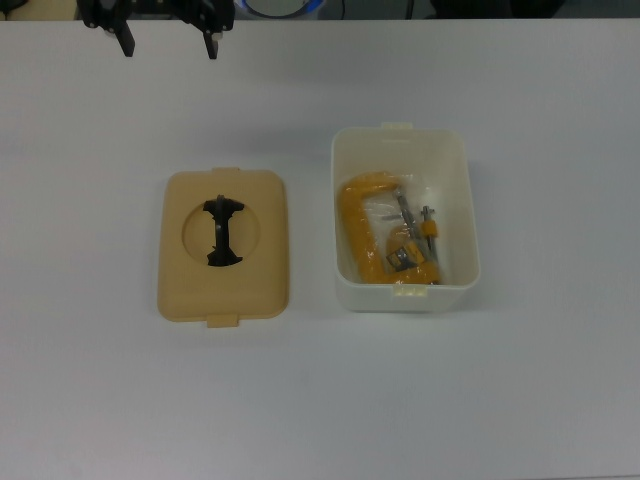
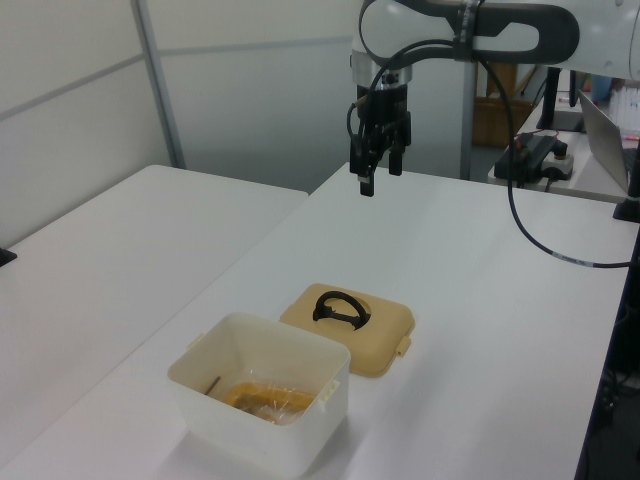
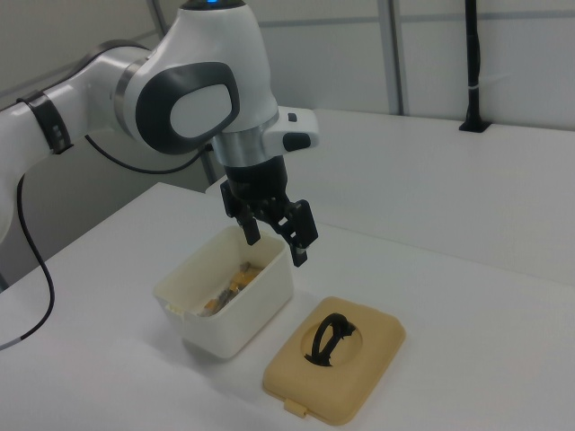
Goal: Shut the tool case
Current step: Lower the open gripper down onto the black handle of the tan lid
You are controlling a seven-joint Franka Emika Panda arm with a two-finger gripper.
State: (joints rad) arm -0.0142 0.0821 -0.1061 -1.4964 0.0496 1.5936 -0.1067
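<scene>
The white tub of the tool case stands open on the table, right of centre in the top view, also seen as the tub and the tub. An orange C-clamp lies inside it. The tan-yellow lid lies flat beside the tub, its black handle in the round recess; the lid and the lid show in the side views too. My gripper hangs open and empty at the top view's upper left, high above the table and apart from both; it appears as the gripper and the gripper.
White table all around. In the left view a second white table stands at the left, and a power strip and a laptop lie at the far right.
</scene>
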